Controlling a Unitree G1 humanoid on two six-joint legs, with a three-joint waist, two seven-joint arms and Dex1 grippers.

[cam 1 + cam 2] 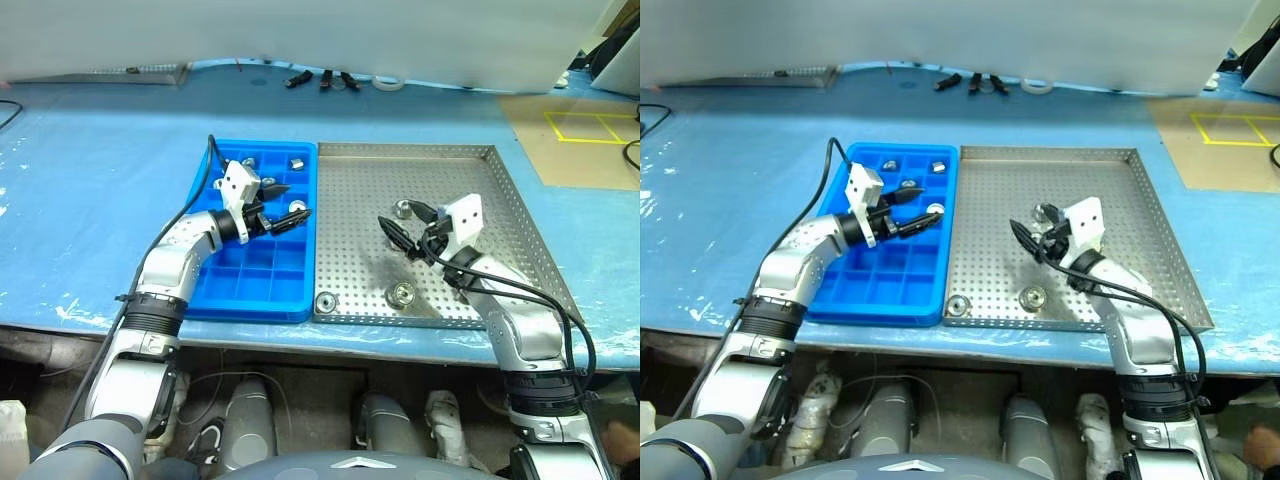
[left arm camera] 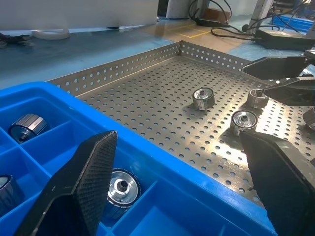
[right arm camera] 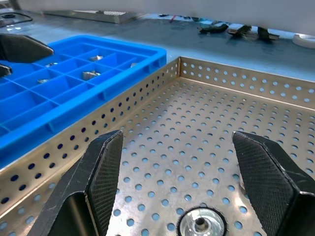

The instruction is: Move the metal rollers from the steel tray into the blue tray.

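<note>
Blue tray (image 1: pixel 240 290) lying on the blue-covered desk (image 1: pixel 90 170), its long right edge touching the left rim of the steel tray (image 1: pixel 500 200)

Left gripper (image 1: pixel 288 205) hovering over the blue tray's right column, jaws spread wide, holding nothing; one metal roller (image 2: pixel 120 186) sitting in the compartment just beneath its fingers

More rollers resting in the blue tray's far compartments, near its far edge (image 1: pixel 296 162)

Right gripper (image 1: pixel 397 232) poised above the middle of the steel tray, jaws wide apart and empty, a roller (image 3: pixel 201 223) on the perforated floor between its fingertips

Others in the steel tray: one near the front edge (image 1: pixel 402 294), one at the front left corner (image 1: pixel 325 302), one just beyond the right gripper (image 1: pixel 403 208)

Small dark tools (image 1: pixel 325 79) scattered by the desk's far edge
</note>
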